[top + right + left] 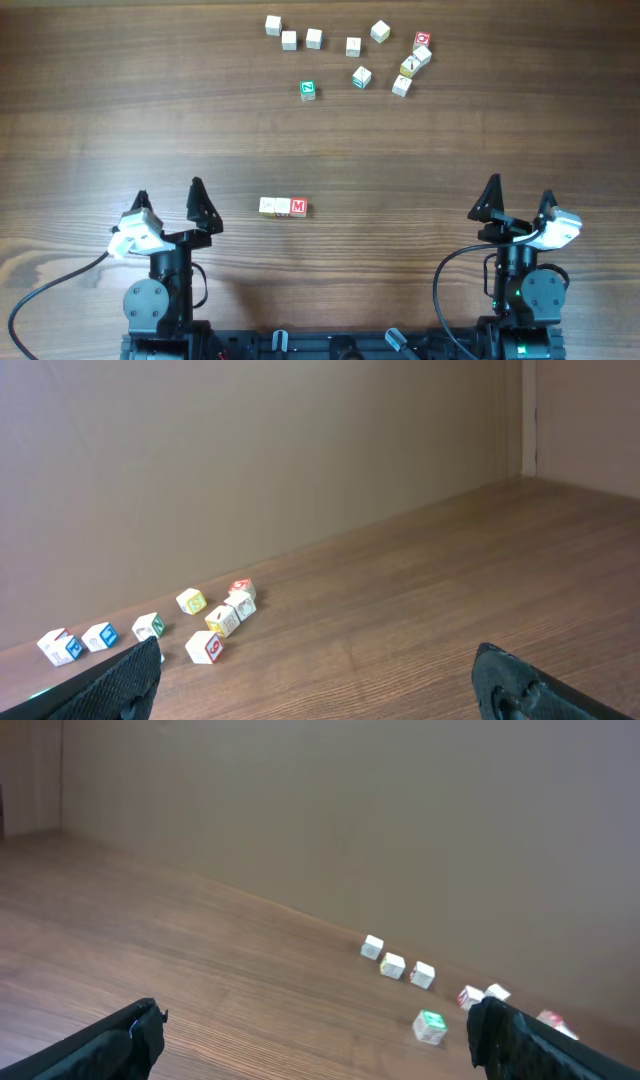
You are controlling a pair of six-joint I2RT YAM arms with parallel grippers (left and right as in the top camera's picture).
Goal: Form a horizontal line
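Observation:
Three small wooden letter cubes form the horizontal line (283,207) at the table's front middle: two cream-faced ones, then a red-faced M cube (298,207) at its right end. The cubes touch side by side. My left gripper (168,192) stands open to the line's left, well apart from it. In the left wrist view the left gripper (315,1020) holds nothing. My right gripper (519,190) is open far to the right, and the right wrist view shows the right gripper (318,658) empty over bare wood. Neither wrist view shows the line.
Several loose cubes lie scattered at the far side, among them a green-faced cube (308,90) (430,1025), a white cube (273,25) and a red-faced one (422,40). The right wrist view shows a red-numbered cube (205,646) nearest. A brown wall rises behind the table.

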